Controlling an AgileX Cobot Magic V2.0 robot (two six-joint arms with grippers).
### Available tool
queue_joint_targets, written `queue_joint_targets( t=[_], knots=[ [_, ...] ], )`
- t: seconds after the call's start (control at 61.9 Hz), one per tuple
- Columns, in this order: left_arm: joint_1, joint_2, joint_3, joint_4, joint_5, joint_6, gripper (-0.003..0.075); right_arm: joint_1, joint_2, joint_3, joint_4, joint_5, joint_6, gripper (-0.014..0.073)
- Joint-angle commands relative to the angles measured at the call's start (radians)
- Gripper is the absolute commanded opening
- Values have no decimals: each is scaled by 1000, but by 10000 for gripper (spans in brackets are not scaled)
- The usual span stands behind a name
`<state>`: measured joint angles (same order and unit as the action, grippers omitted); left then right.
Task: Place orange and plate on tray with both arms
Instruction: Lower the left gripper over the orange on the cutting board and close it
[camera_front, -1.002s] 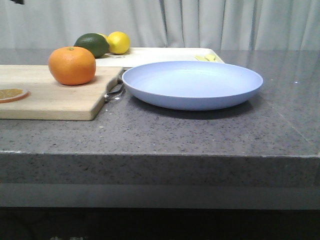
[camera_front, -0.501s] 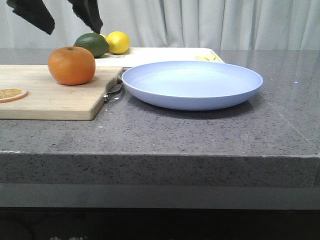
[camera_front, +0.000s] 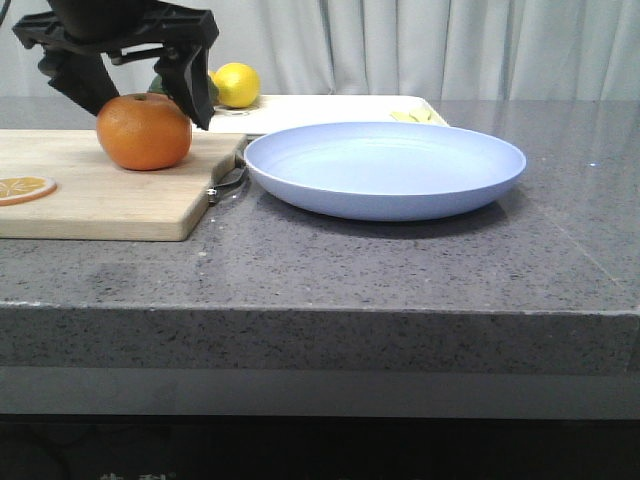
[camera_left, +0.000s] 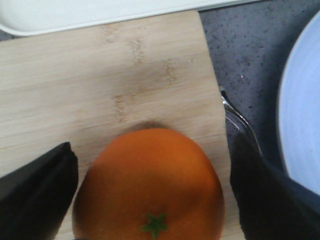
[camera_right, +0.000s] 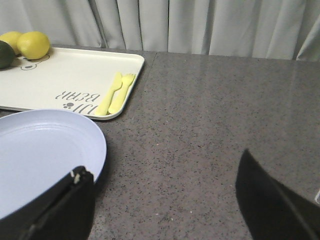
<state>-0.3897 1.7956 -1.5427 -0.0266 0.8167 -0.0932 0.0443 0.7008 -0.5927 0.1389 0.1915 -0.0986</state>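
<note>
The orange (camera_front: 143, 135) sits on the wooden cutting board (camera_front: 100, 195) at the left. My left gripper (camera_front: 148, 108) is open, with one finger on each side of the orange and a gap at both sides. In the left wrist view the orange (camera_left: 150, 180) lies between the dark fingers (camera_left: 35, 195). The lavender-blue plate (camera_front: 385, 165) rests on the counter in the middle. The cream tray (camera_front: 320, 108) lies behind it. My right gripper (camera_right: 162, 205) is open and empty over the counter, beside the plate's rim (camera_right: 95, 145). It does not show in the front view.
A lemon (camera_front: 237, 84) and a dark green fruit (camera_front: 213, 92) sit on the tray's far left. Yellow cutlery (camera_right: 115, 95) lies at the tray's right edge. An orange slice (camera_front: 22, 187) is on the board. A metal utensil (camera_front: 228, 185) lies between board and plate.
My left gripper has come down from the top of the view and its open fingers now stand on both sides of the orange. The orange and the plate have not moved.
</note>
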Motion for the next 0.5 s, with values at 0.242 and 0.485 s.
queue_joint_targets(
  t=[0.242,0.485],
  knots=[
    [-5,-6,-33,0,12,-2,591,-3,0,-40,-1,-70,-6,591],
    [-5,-6,-33,0,16,-2,447,-3,0,-40,-1,-69,-6,591]
  ],
)
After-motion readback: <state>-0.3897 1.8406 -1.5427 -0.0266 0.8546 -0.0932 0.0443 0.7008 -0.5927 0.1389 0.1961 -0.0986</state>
